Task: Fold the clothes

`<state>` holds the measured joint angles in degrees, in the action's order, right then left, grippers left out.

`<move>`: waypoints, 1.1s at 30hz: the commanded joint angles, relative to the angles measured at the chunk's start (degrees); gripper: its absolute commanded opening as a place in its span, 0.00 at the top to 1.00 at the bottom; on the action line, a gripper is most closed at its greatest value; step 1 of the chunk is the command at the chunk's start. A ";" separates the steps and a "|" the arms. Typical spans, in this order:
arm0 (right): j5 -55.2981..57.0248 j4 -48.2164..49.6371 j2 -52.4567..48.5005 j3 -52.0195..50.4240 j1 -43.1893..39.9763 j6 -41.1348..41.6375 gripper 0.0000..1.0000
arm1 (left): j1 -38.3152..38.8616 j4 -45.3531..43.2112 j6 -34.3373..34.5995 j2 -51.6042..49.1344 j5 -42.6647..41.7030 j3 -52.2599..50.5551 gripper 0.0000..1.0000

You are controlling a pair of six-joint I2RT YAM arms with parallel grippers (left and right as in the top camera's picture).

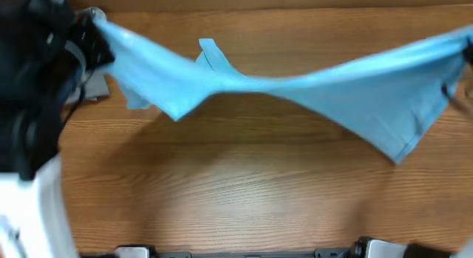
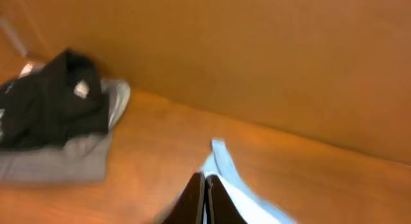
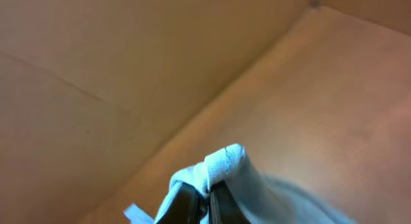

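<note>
T-shirt [image 1: 295, 88]: is showing light sky blue, plain where visible.
Table [image 1: 244, 199]: is showing warm orange-brown wood with fine darker grain lines.
Black garment [image 2: 51, 105]: is showing black with a small white mark.
Grey garment [image 2: 58, 163]: is showing plain mid grey.
Wall [image 2: 270, 57]: is showing plain tan-brown.

At the near edge, the left gripper [image 2: 204, 199] has its two dark fingers pressed together, pinching the light blue T-shirt [image 2: 236, 187]. The thin fabric runs from the fingers toward the near right, and a narrow folded strip of it rises just beyond the fingertips. On the far left, a black garment [image 2: 51, 105] with a small white logo [image 2: 81, 89] lies on top of a grey garment [image 2: 64, 163], both resting on the wooden desk [image 2: 154, 137]. A plain brown back panel [image 2: 257, 57] stands behind the desk. The whole view is slightly blurred.
</note>
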<state>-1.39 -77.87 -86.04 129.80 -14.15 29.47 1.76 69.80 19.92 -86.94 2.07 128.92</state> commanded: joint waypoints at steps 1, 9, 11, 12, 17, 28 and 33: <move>-5.35 6.73 -7.82 -0.02 0.00 -2.29 0.96 | -0.37 -7.80 -4.81 -11.08 1.22 -0.17 0.96; -15.45 24.44 -16.33 1.03 -0.83 -1.18 0.96 | -0.24 -21.94 -11.04 -24.17 -1.70 13.07 0.96; -15.50 24.06 -16.06 5.01 -2.40 -1.18 0.96 | -0.24 -21.86 -12.13 -24.11 -0.26 19.17 0.96; -15.52 23.02 -15.98 7.91 -3.43 -1.22 0.96 | -0.26 -21.53 -12.31 -23.85 0.28 22.80 0.96; -15.67 14.19 -15.98 24.68 -8.94 -2.71 0.96 | -0.90 -18.75 -14.27 -22.18 0.20 38.86 0.96; -10.56 -4.94 -17.35 22.53 -8.72 -10.27 0.96 | -0.87 1.62 -15.15 -26.67 -8.37 35.30 0.96; -9.14 -8.76 -17.49 8.66 -8.31 -10.43 0.96 | -0.87 8.63 -14.58 -33.03 -12.92 28.33 0.96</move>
<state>-13.02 -86.13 -102.26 145.05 -22.76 20.43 1.39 75.44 5.58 -114.43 -6.31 161.38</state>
